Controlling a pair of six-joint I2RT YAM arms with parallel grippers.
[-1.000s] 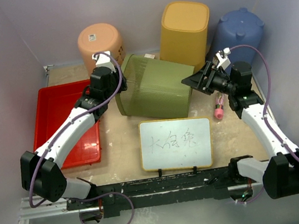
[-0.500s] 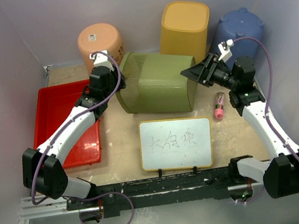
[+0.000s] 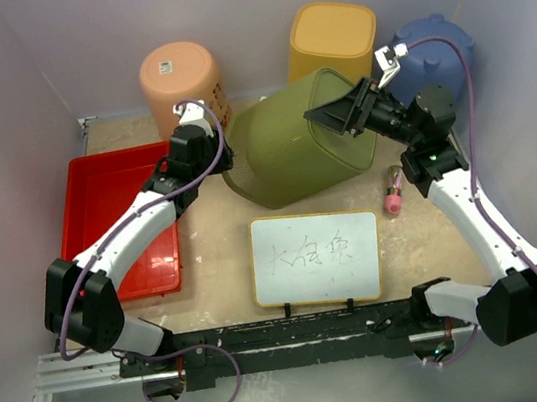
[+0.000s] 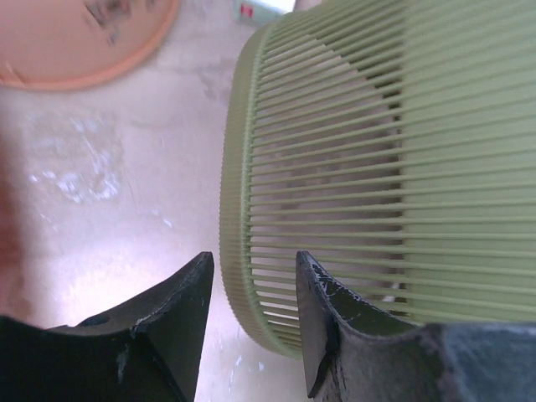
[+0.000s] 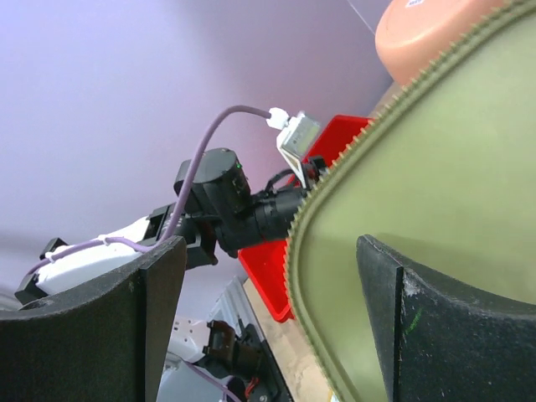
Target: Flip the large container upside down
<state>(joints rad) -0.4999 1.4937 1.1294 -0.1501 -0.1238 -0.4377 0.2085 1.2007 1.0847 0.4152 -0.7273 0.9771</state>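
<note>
Two grippers: both are on the green one at once.
Left gripper [image 4: 251, 322]: fingers part shut, gripping the slatted rim well above the table.
Right gripper [image 5: 268, 318]: jaws spread wide, the closed base between them.
Large container [image 3: 300, 141]: green, ribbed, tipped up at an angle, mid-table, between both arms.
Behind it: orange bin [image 3: 179, 78], yellow bin [image 3: 330, 40], blue bin [image 3: 433, 50].
In front: whiteboard [image 3: 315, 258].
Left side: red tray [image 3: 112, 199].

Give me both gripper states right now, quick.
Left gripper: part shut, jaws gripping the rim of the green container.
Right gripper: open wide, fingers either side of the container's base edge, not squeezing.
</note>
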